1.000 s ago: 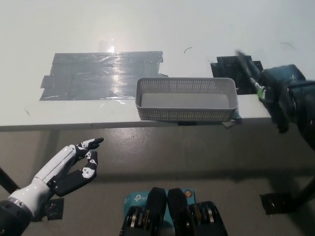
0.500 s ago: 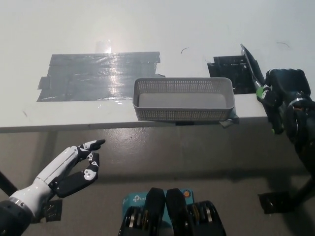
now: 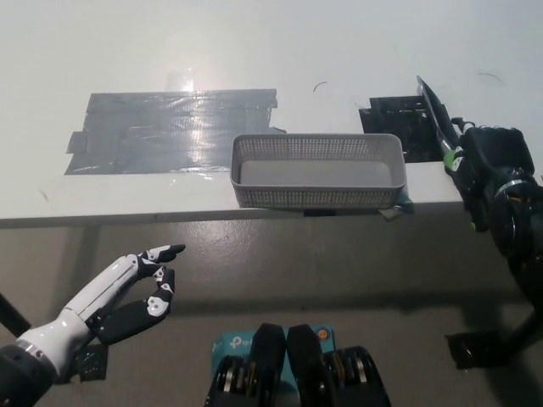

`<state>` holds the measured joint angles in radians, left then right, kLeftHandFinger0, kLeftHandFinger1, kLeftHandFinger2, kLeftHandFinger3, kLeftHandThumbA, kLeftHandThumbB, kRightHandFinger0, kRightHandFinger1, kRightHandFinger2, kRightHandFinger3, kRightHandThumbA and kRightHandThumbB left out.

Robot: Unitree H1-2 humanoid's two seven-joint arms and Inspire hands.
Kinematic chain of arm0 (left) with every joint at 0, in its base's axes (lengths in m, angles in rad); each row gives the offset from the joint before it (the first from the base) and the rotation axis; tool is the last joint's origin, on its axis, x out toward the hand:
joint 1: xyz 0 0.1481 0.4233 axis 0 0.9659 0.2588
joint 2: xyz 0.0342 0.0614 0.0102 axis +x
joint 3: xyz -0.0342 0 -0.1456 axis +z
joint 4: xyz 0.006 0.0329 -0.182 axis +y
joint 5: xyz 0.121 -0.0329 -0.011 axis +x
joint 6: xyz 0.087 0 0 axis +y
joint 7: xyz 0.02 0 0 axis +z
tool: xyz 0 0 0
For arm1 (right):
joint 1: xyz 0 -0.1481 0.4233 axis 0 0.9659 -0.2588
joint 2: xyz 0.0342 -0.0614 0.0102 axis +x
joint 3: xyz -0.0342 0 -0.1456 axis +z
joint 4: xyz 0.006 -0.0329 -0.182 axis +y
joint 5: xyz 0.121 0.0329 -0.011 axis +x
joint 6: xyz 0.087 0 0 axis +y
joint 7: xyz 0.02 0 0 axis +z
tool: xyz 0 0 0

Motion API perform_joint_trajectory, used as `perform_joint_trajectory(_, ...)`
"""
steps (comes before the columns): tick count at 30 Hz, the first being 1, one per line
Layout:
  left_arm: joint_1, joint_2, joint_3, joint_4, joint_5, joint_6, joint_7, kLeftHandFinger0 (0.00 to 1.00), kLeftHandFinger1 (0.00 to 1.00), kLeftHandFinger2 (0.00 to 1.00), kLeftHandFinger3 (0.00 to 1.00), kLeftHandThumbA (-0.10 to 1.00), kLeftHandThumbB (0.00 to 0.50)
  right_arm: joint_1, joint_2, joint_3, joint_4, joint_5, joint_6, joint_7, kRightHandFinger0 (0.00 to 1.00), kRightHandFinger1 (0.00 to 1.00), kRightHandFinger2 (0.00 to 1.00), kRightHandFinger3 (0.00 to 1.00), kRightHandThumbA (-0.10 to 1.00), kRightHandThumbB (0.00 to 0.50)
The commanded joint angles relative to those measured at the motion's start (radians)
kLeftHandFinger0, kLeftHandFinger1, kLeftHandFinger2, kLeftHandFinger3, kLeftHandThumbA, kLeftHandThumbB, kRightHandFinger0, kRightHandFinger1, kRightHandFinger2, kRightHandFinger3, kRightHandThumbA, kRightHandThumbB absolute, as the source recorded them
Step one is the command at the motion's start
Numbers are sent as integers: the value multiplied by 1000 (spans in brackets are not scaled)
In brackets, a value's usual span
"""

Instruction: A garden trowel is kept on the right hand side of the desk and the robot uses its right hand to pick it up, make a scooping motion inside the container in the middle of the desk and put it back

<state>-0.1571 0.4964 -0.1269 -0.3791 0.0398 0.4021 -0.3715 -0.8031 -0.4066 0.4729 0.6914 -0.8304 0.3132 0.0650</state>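
Black right hand point(image 3: 494, 174) | stayed clamped on trowel point(image 3: 433, 106) (blade tilted up-left), barely shifted beside container point(image 3: 314, 197) | white left hand point(image 3: 127, 297) fingers spread, slightly lower.

White lettering "tp-li…", the rest hidden, stands on a teal box point(image 3: 226, 343) at the bottom edge. No other text is legible.

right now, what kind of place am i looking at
Probably a robot test bench, not a garden: a white desk patched with grey tape, a grey mesh basket at its front edge, and the right hand holding a trowel. The left hand hovers in front of the desk.
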Motion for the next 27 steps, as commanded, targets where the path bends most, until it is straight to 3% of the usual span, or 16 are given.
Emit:
perform_joint_trajectory(1, -21, 35, 2, -19, 14, -21, -21, 1000, 1000, 1000, 1000, 1000, 249, -107, -53, -58, -24, 50, 157, 212, 1000, 1000, 1000, 1000, 763, 152)
perform_joint_trajectory(3, -14, 34, 6, -17, 10, -24, -23, 1000, 1000, 1000, 1000, 1000, 262, -125, -66, -72, -44, 34, 157, 272, 1000, 1000, 1000, 1000, 868, 190)
perform_joint_trajectory(5, -11, 33, 10, -14, 10, -33, -21, 1000, 1000, 1000, 1000, 1000, 241, -156, -85, -59, -41, 33, 157, 290, 1000, 1000, 1000, 1000, 913, 190)
perform_joint_trajectory(8, -13, 33, 9, -7, 11, -42, -22, 1000, 1000, 1000, 1000, 1000, 250, -192, -99, -59, -39, 20, 157, 303, 1000, 1000, 1000, 1000, 929, 179)
perform_joint_trajectory(12, -14, 33, 8, 0, 14, -53, -22, 1000, 1000, 1000, 1000, 1000, 280, -219, -107, -67, -53, 10, 157, 315, 1000, 1000, 1000, 1000, 894, 162)
perform_joint_trajectory(19, 3, 40, 13, -17, 12, -32, -21, 1000, 1000, 1000, 1000, 1000, 264, -248, -119, -42, -94, -9, 156, 336, 1000, 1000, 1000, 1000, 810, 142)
perform_joint_trajectory(27, 6, 49, 21, -35, 6, -17, -30, 1000, 1000, 1000, 1000, 1000, 245, -264, -119, -112, -204, 4, 157, 354, 1000, 1000, 1000, 1000, 773, 128)
